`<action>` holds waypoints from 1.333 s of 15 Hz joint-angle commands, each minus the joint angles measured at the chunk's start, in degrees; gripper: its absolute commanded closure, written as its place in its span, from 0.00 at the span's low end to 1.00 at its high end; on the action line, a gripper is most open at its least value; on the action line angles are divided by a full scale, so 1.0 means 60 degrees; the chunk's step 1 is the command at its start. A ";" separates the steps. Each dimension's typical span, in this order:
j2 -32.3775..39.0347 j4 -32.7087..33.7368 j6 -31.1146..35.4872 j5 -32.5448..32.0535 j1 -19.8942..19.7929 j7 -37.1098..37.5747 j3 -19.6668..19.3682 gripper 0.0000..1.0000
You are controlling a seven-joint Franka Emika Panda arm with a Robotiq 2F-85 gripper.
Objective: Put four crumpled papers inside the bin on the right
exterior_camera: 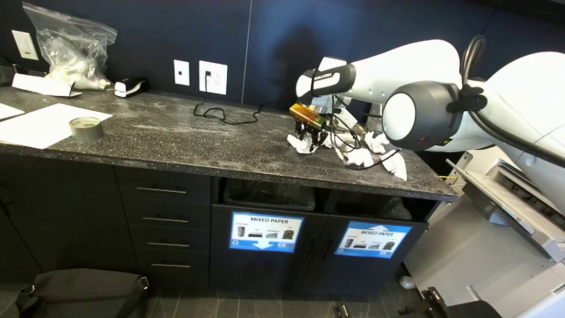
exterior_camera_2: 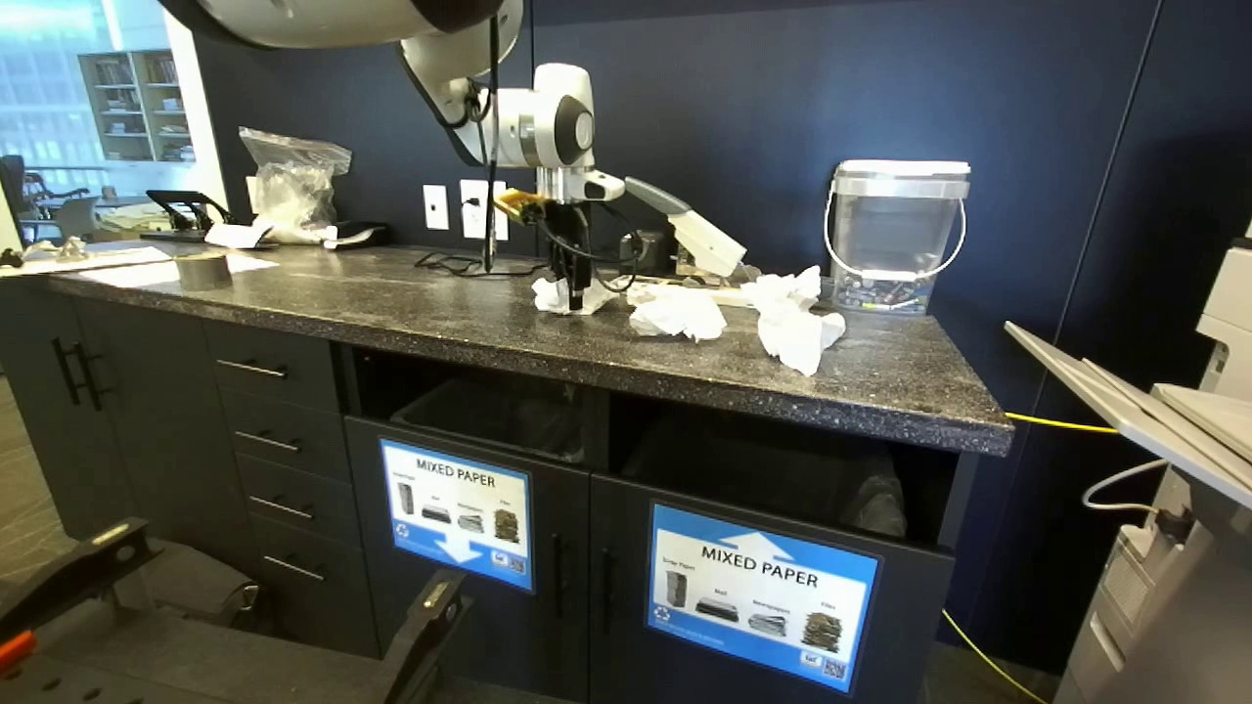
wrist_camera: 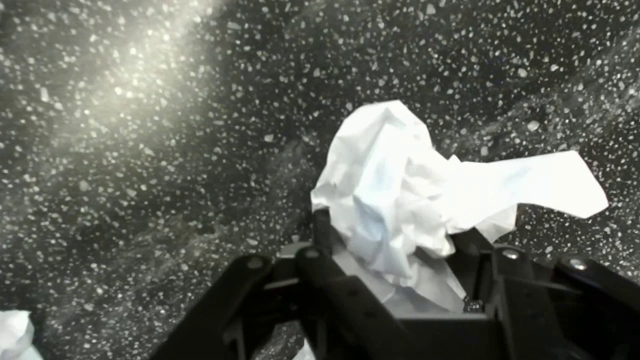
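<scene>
A white crumpled paper [wrist_camera: 385, 170] lies on the counter between my gripper's fingers; it also shows in both exterior views [exterior_camera: 303, 144] [exterior_camera_2: 550, 295]. My gripper [wrist_camera: 397, 231] points down at the counter [exterior_camera: 312, 134] [exterior_camera_2: 575, 284]. Its fingers stand apart on either side of this paper, and the paper partly hides their tips. Several other crumpled papers lie to the right, such as one piece [exterior_camera_2: 677, 313] near the gripper and another piece [exterior_camera_2: 797, 337] farther right. The right bin [exterior_camera_2: 880, 504] sits in a slot under the counter; its inside is dark.
A left bin [exterior_camera_2: 489, 416] sits in the neighbouring slot. A clear bucket [exterior_camera_2: 895, 230] stands at the counter's back right. A grey-white device [exterior_camera_2: 699, 235] leans behind the papers. A tape roll [exterior_camera: 86, 129], paper sheets and a plastic bag [exterior_camera: 73, 53] are at the left. A printer [exterior_camera_2: 1154, 420] stands at the right.
</scene>
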 commanded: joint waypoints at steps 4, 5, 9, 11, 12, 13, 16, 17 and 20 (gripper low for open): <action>0.0423 0.0711 -0.0367 -0.0349 0.0093 -0.0435 -0.0115 0.85; 0.0401 0.0666 -0.0424 -0.0463 0.0090 -0.0688 -0.0106 0.86; 0.0253 0.0371 -0.0696 -0.1005 0.0174 -0.2074 -0.0111 0.83; 0.0137 0.0165 -0.0809 -0.1246 0.0166 -0.2703 -0.0111 0.83; 0.0057 -0.0005 -0.0780 -0.1297 0.0125 -0.3061 -0.0065 0.83; 0.0000 -0.0136 -0.0754 -0.1357 0.0109 -0.3394 -0.0035 0.83; -0.0414 -0.0875 -0.0313 -0.1295 -0.0049 -0.4632 0.0135 0.83; -0.0592 -0.1156 -0.0191 -0.1269 -0.0101 -0.5110 0.0183 0.83; -0.1419 -0.2569 0.0440 -0.1109 -0.0379 -0.6746 0.0490 0.83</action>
